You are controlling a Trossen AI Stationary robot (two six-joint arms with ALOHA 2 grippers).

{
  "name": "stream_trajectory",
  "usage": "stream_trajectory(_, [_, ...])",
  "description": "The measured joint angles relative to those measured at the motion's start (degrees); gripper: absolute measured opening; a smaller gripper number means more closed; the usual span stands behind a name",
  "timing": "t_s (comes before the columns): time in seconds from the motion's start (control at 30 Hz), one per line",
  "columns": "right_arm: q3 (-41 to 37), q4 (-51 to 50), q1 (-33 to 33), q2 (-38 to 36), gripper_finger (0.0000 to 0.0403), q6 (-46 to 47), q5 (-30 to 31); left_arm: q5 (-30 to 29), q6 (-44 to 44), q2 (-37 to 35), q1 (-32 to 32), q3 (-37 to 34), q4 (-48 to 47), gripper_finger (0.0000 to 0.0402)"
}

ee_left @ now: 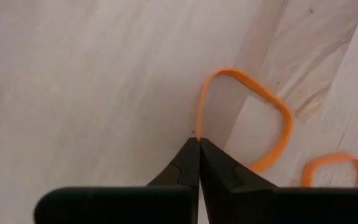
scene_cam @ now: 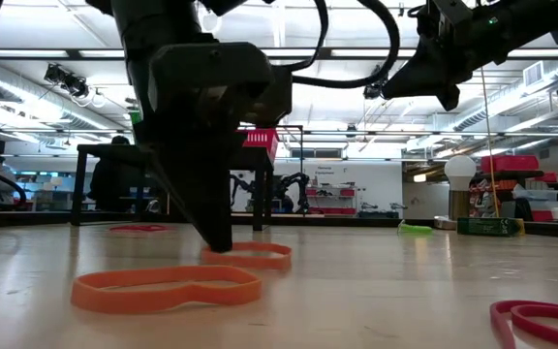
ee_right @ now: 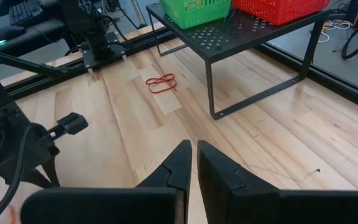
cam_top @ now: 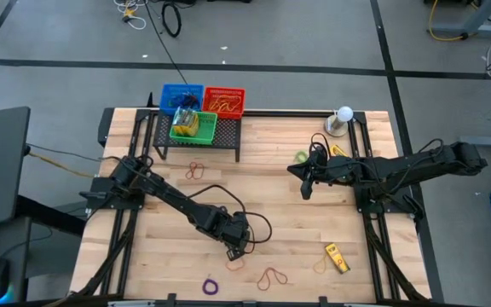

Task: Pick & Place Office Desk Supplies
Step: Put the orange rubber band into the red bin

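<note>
Orange rubber band (ee_left: 253, 118): lying flat on the desk (cam_top: 271, 188) near its front edge; the loop's near end runs right into the tips of the left gripper (ee_left: 198, 142).
Left gripper jaws: pinched together with almost no gap, tips down on the wood, apparently nipping the band's edge; from the low view (scene_cam: 216, 237) the grip cannot be confirmed.
Second orange band (ee_left: 337, 169): just beside the first, apart from it and untouched.
Other supplies: a red band (ee_right: 161, 82) in front of the black rack (cam_top: 199, 136), a purple loop (cam_top: 210, 285) and a brown loop (cam_top: 271, 277) at the front edge, a yellow crayon box (cam_top: 337, 257) front right.
Bins: green basket (cam_top: 193, 125) on the rack, blue (cam_top: 181, 96) and red (cam_top: 224, 101) baskets behind it.
Right gripper (ee_right: 194, 149): raised over the right half of the desk, jaws nearly shut, holding nothing.
Risk, thin grip: the band is slim and flat, so the tips may have closed beside or over it, and a lift would come up empty.
Risk, snag: if only one strand is caught, the loop may stretch and snap free, or drag into the neighbouring band.
Risk, carry: a dangling loop could catch the rack's edge on the way to a basket.
</note>
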Motion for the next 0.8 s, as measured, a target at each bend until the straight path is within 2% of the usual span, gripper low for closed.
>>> stream_trajectory(0.2, [0.0,0.0,0.0,0.0,0.0034,0.0,0.0,-0.8,4.8,-2.5,1.0,1.8,-5.5,0.0004])
stream_trajectory(0.47, [0.0,0.2,0.0,0.0,0.0034,0.0,0.0,-1.6,8.4,-12.5,3.5,1.9,-7.3,0.0003])
stream_trajectory(0.63, [0.0,0.2,0.0,0.0,0.0034,0.0,0.0,-9.8,8.5,-20.0,6.8,1.9,-8.5,0.0003])
stream_trajectory(0.8, [0.0,0.1,-0.1,0.0,0.0034,0.0,0.0,-18.7,9.0,-27.1,14.5,2.8,-8.8,0.0003])
